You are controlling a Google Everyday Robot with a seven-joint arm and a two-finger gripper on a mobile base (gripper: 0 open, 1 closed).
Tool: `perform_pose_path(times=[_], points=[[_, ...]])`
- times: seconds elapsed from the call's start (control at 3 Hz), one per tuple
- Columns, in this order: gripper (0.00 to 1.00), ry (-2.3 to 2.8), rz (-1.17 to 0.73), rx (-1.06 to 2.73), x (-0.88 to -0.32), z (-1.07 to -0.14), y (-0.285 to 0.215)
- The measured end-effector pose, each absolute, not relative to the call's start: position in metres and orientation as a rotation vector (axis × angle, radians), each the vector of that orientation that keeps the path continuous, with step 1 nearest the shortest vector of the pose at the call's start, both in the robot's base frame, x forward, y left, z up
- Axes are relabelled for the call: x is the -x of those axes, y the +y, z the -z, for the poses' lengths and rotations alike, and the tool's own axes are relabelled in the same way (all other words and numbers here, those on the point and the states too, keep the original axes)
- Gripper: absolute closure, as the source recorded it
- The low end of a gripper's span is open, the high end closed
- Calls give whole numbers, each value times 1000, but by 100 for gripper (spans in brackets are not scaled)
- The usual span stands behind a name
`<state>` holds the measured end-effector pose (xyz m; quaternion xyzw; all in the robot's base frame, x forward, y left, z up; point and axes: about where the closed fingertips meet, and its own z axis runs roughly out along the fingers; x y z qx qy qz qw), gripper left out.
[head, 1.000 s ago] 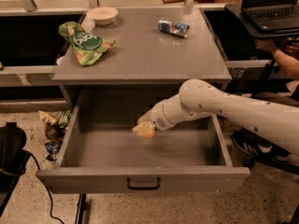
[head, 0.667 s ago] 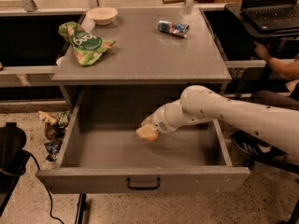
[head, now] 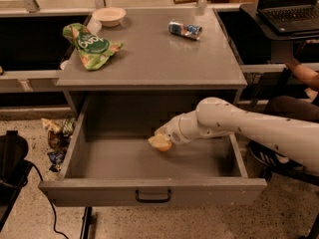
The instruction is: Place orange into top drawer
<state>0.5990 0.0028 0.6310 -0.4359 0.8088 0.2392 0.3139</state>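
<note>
The top drawer (head: 114,161) is pulled fully open below the grey cabinet top (head: 164,59), with its dark bar handle (head: 153,197) centred on the front. My white arm reaches in from the right. My gripper (head: 162,139) is inside the drawer near its middle, low over the floor, opening around the orange (head: 159,143), a small pale orange round fruit at its tip. The fingers are mostly hidden behind the fruit and the wrist.
On the cabinet top lie a green chip bag (head: 92,45), a white bowl (head: 109,16) and a crushed blue-silver can (head: 184,29). A laptop (head: 289,6) and a seated person (head: 304,78) are at the right. Litter (head: 57,133) and a black object (head: 12,158) lie at the left.
My gripper has moved a little to the right and lower inside the drawer, carrying the orange with it.
</note>
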Motion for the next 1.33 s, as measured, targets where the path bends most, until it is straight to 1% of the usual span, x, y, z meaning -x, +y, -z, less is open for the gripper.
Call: perform_pose_path(times=[0.67, 1.0, 1.33], points=[[15, 2100, -653, 1097, -598, -633, -5], [0, 1993, -715, 1036, -593, -648, -12], [0, 1852, -741, 992, -581, -675, -29]])
